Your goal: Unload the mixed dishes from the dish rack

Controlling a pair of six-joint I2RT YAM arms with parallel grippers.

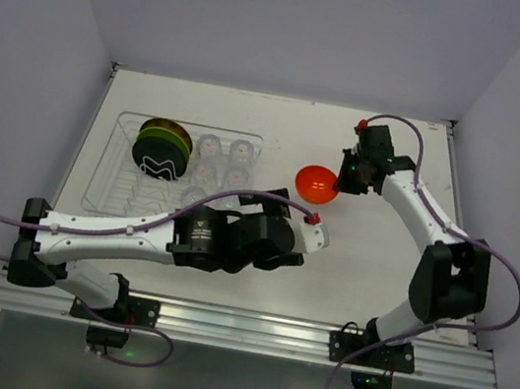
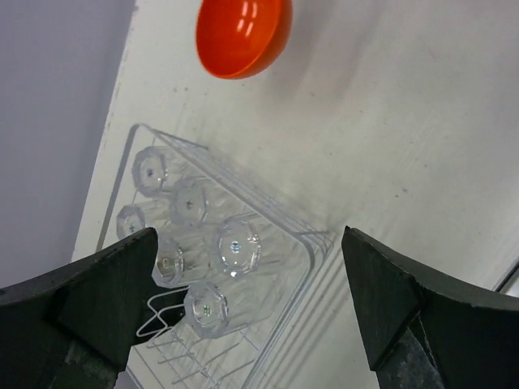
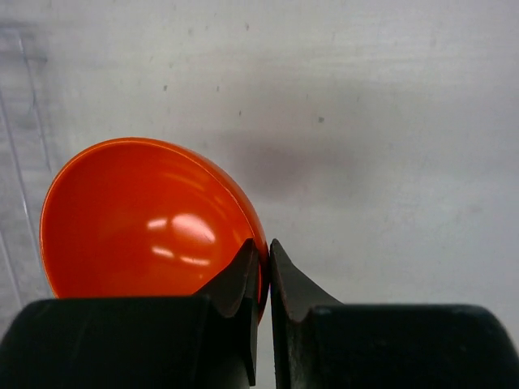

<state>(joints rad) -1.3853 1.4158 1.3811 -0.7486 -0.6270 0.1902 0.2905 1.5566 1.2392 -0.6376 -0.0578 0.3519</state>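
Right pincer (image 3: pixel 263 247) pinches the orange bowl (image 3: pixel 146 219) by its rim, right of the dish rack (image 1: pixel 101 190); left pincer (image 2: pixel 250 239) gapes wide, empty, near the rack.

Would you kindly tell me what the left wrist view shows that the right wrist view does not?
Only the left wrist view: the clear glasses standing in the dish rack, seen between the wide-open fingers of the left gripper. Only the right wrist view: the right gripper pinched shut on the rim of the orange bowl. Both: the orange bowl, the dish rack's edge and the white table.
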